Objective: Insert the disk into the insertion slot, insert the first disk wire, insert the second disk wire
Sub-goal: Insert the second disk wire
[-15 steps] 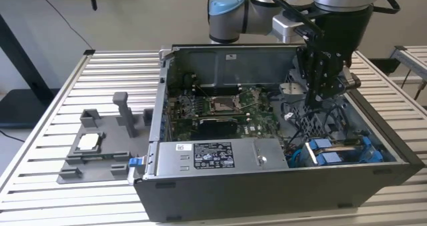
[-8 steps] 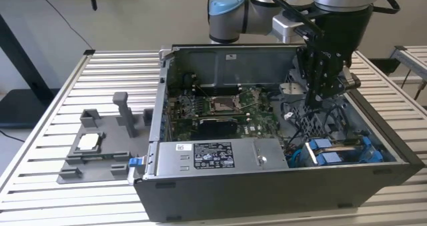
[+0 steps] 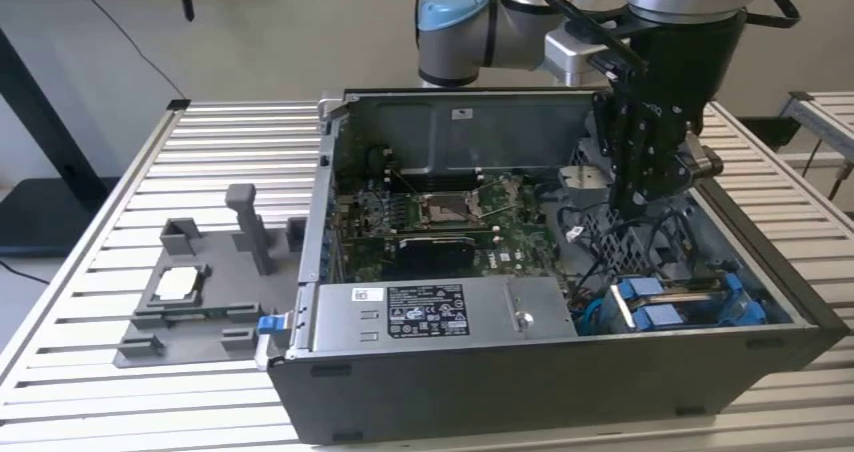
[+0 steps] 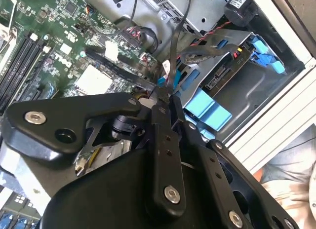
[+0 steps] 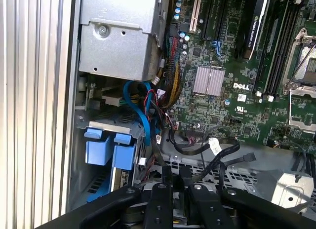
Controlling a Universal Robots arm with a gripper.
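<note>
The disk (image 4: 223,76) lies in the insertion slot (image 4: 276,98) at the case's front corner, its blue carrier tabs (image 4: 207,109) showing. The same tabs (image 3: 663,304) appear at the exterior view's lower right and in the first wrist view (image 5: 106,149). My gripper (image 3: 650,204) hangs inside the case, just behind the slot. In the second wrist view the gripper (image 4: 165,90) has its fingers pressed together on a thin black disk wire (image 4: 177,39) that rises from the tips. Another black wire (image 5: 219,151) with a white tag lies loose by the motherboard.
The open black case (image 3: 534,392) rests on a slatted metal table (image 3: 227,142). Inside are the green motherboard (image 3: 441,217), a silver power supply (image 3: 441,312) and bundles of cables (image 5: 148,108). A grey fixture (image 3: 200,292) stands outside at the exterior view's left.
</note>
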